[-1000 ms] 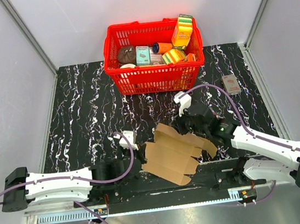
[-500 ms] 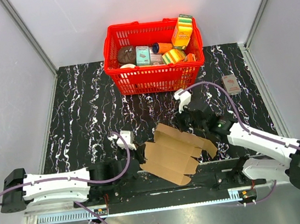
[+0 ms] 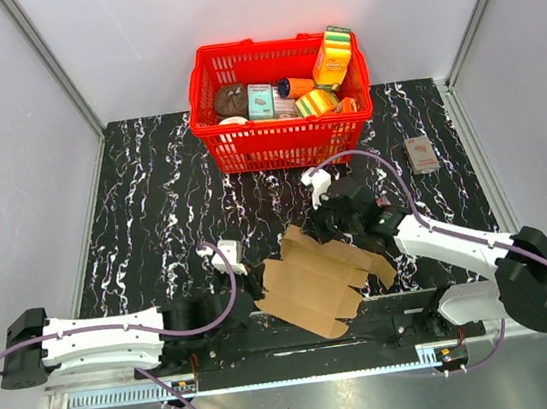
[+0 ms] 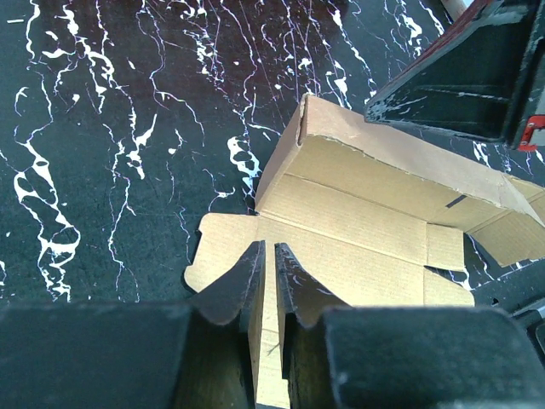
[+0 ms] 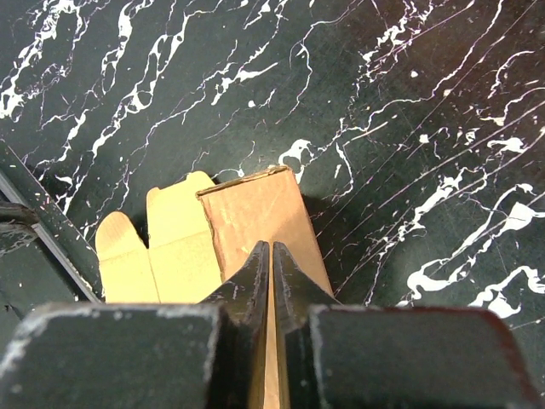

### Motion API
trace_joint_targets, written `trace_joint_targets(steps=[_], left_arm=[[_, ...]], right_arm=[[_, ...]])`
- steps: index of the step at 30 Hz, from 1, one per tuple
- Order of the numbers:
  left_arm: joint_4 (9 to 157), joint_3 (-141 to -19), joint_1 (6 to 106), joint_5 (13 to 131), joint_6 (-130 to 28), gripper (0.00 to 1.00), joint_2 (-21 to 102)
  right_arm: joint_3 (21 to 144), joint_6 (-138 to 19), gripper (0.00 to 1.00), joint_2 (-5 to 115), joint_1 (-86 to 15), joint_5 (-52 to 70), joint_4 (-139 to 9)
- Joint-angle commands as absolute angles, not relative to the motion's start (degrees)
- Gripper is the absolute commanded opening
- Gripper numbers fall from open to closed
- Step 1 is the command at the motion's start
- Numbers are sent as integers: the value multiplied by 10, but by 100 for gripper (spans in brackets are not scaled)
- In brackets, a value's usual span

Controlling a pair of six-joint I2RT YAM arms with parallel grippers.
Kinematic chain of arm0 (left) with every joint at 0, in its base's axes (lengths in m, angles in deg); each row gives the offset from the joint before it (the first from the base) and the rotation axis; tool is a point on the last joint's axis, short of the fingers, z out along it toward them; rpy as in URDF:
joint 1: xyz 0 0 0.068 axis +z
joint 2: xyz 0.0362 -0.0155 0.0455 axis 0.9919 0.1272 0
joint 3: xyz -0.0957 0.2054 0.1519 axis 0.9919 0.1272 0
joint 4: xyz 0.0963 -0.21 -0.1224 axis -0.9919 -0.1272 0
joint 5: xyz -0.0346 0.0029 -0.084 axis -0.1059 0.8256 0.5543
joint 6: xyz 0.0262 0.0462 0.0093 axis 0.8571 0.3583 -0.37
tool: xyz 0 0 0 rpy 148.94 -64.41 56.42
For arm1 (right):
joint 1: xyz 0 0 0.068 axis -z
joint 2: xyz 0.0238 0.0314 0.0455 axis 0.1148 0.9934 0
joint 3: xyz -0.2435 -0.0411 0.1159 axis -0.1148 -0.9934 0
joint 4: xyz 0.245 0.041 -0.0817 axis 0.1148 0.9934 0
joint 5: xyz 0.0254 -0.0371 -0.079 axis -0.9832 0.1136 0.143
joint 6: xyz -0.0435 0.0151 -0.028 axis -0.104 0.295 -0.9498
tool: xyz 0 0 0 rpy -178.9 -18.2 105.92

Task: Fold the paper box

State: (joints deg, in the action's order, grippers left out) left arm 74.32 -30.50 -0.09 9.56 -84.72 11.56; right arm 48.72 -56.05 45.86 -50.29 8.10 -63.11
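Right gripper has slid along the far wall of the paper box, closed and empty, poised for folding it inward, while left gripper sits barely parted, hold unclear

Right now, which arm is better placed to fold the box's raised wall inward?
Probably the right: the right gripper is closed and empty at that wall's edge, while the left gripper is low over a flat flap.

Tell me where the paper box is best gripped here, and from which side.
Probably pinch the paper box by its raised far wall, coming from above with one finger on each face. That panel stands up off the table, a thin edge; the base panel lies flat, offering nothing to close on.
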Motion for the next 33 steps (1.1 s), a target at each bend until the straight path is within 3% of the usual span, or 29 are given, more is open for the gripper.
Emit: trace_joint_targets(steps=[1,33], left_arm=[[759,-301,-1,80,-860,14,121],[764,-301,-1,76,-862,14,144]], right_arm=[[514,-573,8,480,-499,55,-671],[491,-588,6,511,-499,8,-628]])
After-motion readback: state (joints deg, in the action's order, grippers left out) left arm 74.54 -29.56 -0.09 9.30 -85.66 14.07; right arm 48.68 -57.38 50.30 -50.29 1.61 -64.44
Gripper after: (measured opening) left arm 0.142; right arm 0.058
